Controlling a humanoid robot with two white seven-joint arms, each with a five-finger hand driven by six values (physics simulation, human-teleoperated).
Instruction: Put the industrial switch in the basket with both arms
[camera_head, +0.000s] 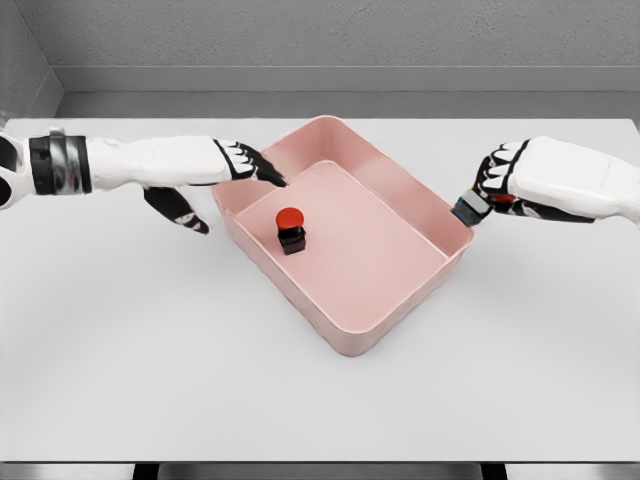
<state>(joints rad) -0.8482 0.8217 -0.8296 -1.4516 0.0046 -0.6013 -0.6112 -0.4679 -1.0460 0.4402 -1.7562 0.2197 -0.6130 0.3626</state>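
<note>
White table (150, 350), pink basket (400, 195), red-capped black industrial switch (291, 230) upright inside.

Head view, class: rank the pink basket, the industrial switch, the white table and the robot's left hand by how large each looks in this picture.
1. White table, fills most of the frame.
2. Pink basket.
3. Left hand, fingers spread at the basket's left rim.
4. Industrial switch, the small red-capped block on the basket floor.

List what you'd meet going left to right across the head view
left hand with its fingers spread at the basket's left rim → industrial switch → pink basket's right wall → right hand raised at the basket's right corner
</note>
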